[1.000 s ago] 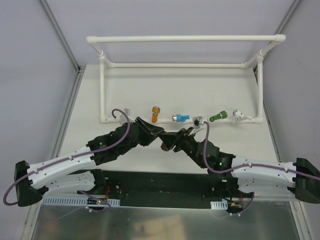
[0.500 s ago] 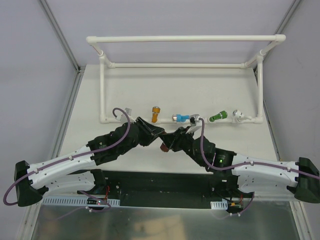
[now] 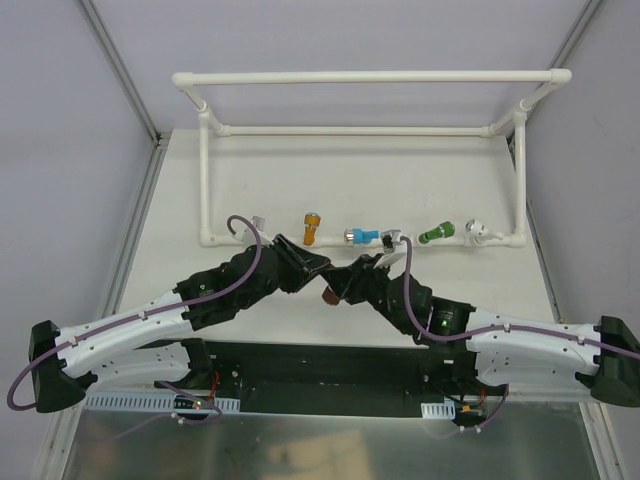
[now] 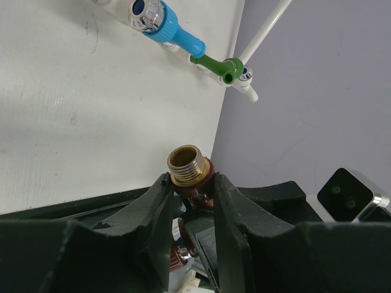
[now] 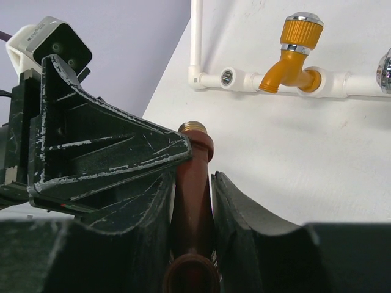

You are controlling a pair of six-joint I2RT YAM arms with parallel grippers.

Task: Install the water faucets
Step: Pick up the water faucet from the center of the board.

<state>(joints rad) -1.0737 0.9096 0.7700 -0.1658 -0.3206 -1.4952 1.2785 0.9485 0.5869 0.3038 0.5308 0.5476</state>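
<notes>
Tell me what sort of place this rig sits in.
Probably a robotics lab test cell, not real plumbing: a white table walled by plain grey panels, a bare PVC pipe frame fitted with an orange faucet and a green faucet, and two robot arms mounted at the near edge.

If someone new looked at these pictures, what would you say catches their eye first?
First, the left gripper and right gripper meeting nose to nose at the centre of the top view, both clamped on one brown faucet whose brass threaded end is exposed. Just beyond them, the orange faucet, blue faucet and green faucet sit in a row on the near rail of the white pipe frame.
</notes>
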